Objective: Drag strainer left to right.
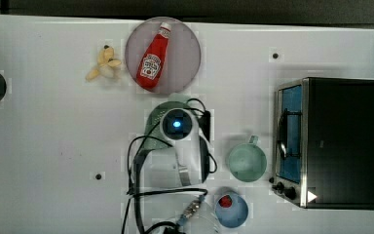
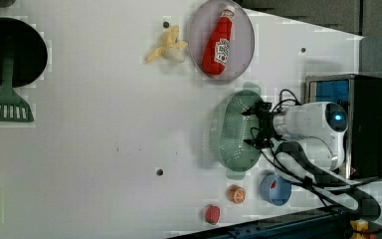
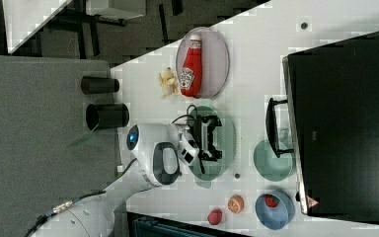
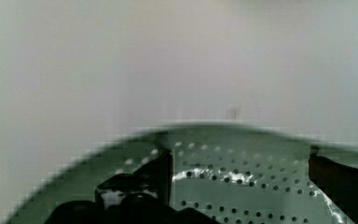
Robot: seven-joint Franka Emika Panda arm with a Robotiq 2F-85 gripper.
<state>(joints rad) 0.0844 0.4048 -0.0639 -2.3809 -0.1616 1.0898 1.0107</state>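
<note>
The strainer (image 2: pixel 227 137) is a pale mint-green oblong colander with small holes, lying mid-table below the plate in the top view. In the top view the arm covers most of it, and a part of the strainer (image 1: pixel 157 116) shows beside the wrist. My gripper (image 2: pixel 253 127) hangs over its bowl with the black fingers spread wide, open and holding nothing. In the right view the gripper (image 3: pixel 216 138) sits above the strainer (image 3: pixel 231 129). The wrist view has the gripper (image 4: pixel 244 164) low inside the perforated strainer (image 4: pixel 242 198), one finger near each side.
A mint-green mug (image 1: pixel 246 162) stands at the top view's right of the strainer, then a toaster oven (image 1: pixel 328 141). A blue bowl (image 1: pixel 231 210) lies near the front edge. A plate (image 1: pixel 187 48) with a ketchup bottle (image 1: pixel 154 57) and a banana (image 1: pixel 103 66) lie behind.
</note>
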